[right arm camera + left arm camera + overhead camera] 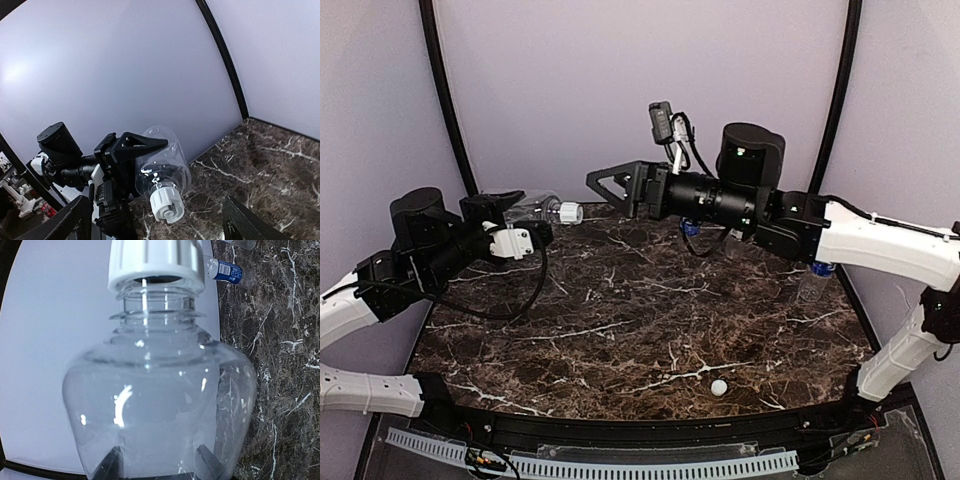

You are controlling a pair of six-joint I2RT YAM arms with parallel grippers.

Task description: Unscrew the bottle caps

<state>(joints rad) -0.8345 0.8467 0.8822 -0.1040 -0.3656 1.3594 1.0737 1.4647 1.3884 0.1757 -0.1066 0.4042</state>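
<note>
Bottle [155,405], clear and held sideways, sits clamped in the left end effector [160,467]; the right end effector [595,183] gapes wide just beside its white cap [569,212].

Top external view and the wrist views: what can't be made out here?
Top view: the bottles at the back are mostly hidden behind the right arm; their number and caps cannot be told.
Left wrist view: the white cap is cut off by the top edge; the left hand shows only as two dark tips through the held bottle.
Both wrist views: whether that cap is loose cannot be told.
</note>
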